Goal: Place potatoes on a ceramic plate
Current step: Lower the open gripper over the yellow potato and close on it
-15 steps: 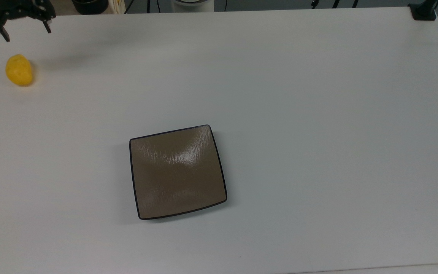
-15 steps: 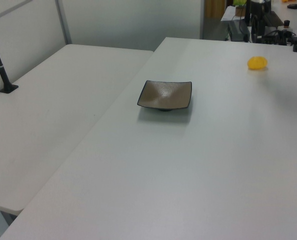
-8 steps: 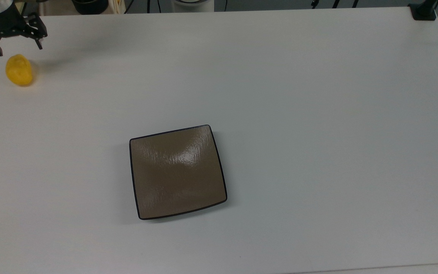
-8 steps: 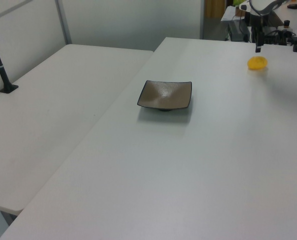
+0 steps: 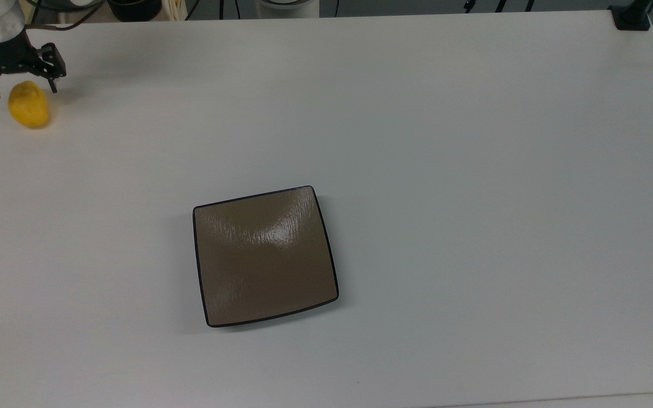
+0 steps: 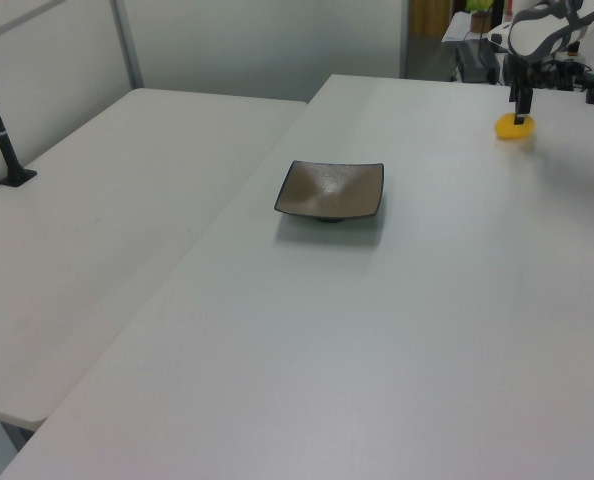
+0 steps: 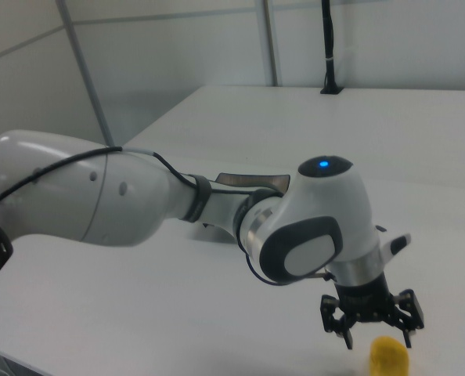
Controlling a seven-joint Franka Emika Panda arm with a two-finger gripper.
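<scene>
One potato, small, yellow and oval, lies on the white worktop near the top view's upper left corner. One plate, square, glossy brown with a thin black rim, sits well apart from it, lower and toward the middle of the top view; nothing lies on it. The single pincer hangs over the potato's far end with its two fingers spread, one fingertip on each side of the potato's top as the top view shows it. In the right view the pincer points down, its tips level with the top of the potato, without closing on it. In the left view the potato lies at the far right, the plate nearer the middle.
</scene>
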